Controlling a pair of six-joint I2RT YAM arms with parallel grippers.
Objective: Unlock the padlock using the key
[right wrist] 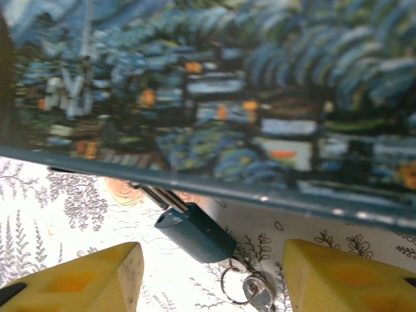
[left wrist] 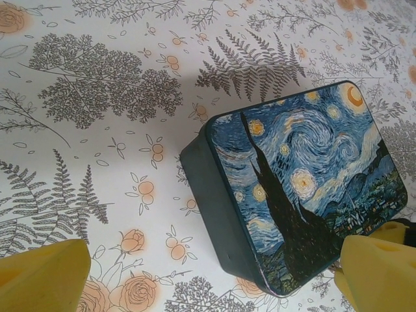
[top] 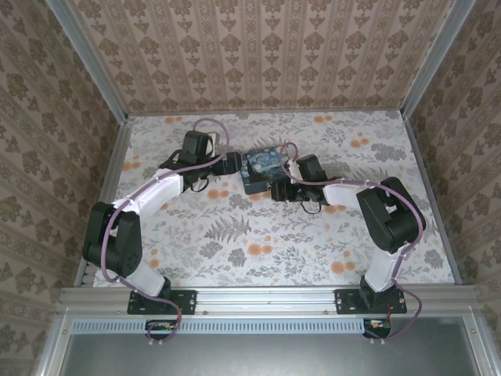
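Observation:
The padlock (right wrist: 195, 231), small and dark teal, hangs slantwise from the lower edge of the Starry Night box (right wrist: 214, 97). Its silver shackle runs up under that edge. A small key (right wrist: 255, 294) on a wire ring sits at the lock's lower end, seemingly in the keyhole. My right gripper (right wrist: 214, 283) is open, its yellow fingers either side of lock and key, touching neither. My left gripper (left wrist: 208, 286) is open too, held above the table just left of the box (left wrist: 305, 188). From above, the box (top: 262, 167) lies between the left gripper (top: 235, 163) and the right gripper (top: 277, 189).
The box rests on a floral-patterned tabletop (top: 313, 258) enclosed by wallpapered walls (top: 258, 55) at the back and both sides. Both arms reach inward toward the table's middle, with open surface in front of them.

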